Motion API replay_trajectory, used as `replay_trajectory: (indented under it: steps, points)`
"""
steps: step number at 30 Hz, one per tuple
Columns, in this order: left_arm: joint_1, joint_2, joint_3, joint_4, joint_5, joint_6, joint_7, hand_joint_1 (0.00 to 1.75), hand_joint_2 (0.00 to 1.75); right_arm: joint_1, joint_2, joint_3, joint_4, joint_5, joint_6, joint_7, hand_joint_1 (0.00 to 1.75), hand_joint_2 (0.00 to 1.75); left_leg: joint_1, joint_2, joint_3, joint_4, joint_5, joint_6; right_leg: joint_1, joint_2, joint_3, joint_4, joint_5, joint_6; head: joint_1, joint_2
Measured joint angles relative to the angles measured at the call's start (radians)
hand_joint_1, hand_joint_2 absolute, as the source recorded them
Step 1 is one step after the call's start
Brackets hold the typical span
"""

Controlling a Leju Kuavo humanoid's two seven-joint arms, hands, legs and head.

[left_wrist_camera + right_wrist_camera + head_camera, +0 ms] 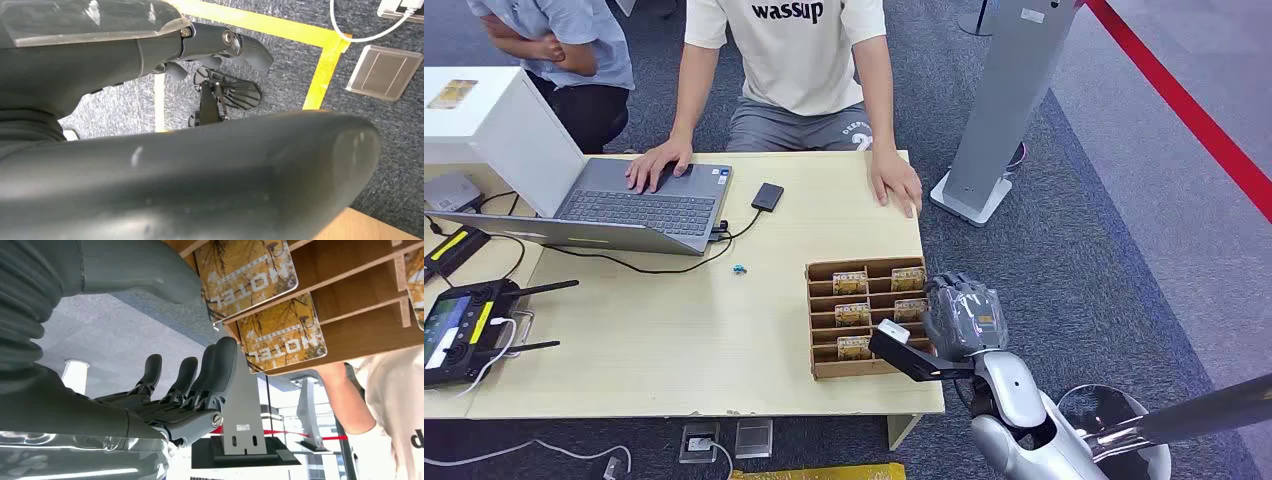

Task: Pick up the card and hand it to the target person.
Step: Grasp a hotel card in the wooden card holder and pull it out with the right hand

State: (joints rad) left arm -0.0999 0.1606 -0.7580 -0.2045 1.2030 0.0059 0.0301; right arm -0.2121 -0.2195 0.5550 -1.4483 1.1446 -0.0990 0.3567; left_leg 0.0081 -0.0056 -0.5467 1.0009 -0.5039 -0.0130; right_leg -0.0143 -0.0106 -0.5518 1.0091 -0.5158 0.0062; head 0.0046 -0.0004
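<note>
Two people are at the far side of my table [674,340]. One in a white shirt [796,50] sits with one hand on a laptop [639,205] and the other hand flat on the table. The other person, in a blue shirt [574,30], is off at the far left corner.

I see a brown card rack [864,318] near the right edge of the table. It has rows of slots, and yellow hotel cards [852,283] stand in some of them. From my right wrist I can see two of these cards [280,335] up close, one just beside the other, each in its own slot.

My right hand [962,315] is at the right end of the rack, just beside the cards. Its fingers [212,375] are bent and a little apart, and there is nothing in them. I cannot tell if the hand is touching the rack.

My left hand [220,47] hangs low over the grey carpet, near a yellow tape line [325,65] on the floor. Its fingers are open.

A small black box [767,196] lies by the laptop, with a wire to it. A black remote with a screen [464,330] sits at the left edge of the table.
</note>
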Motion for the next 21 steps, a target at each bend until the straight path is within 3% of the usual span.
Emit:
replay_trajectory:
  steps: [21]
  points:
    - [0.000, -0.001, 0.000, 0.000, 0.004, 0.006, 0.003, 0.00, 0.00, -0.030, 0.032, 0.007, 0.051, -0.009, -0.010, -0.023, 0.88, 1.75, 0.000, 0.000, 0.000, 0.000, 0.000, 0.000, 0.000, 0.000, 0.000, 0.000, 0.000, 0.000, 0.000, 0.000]
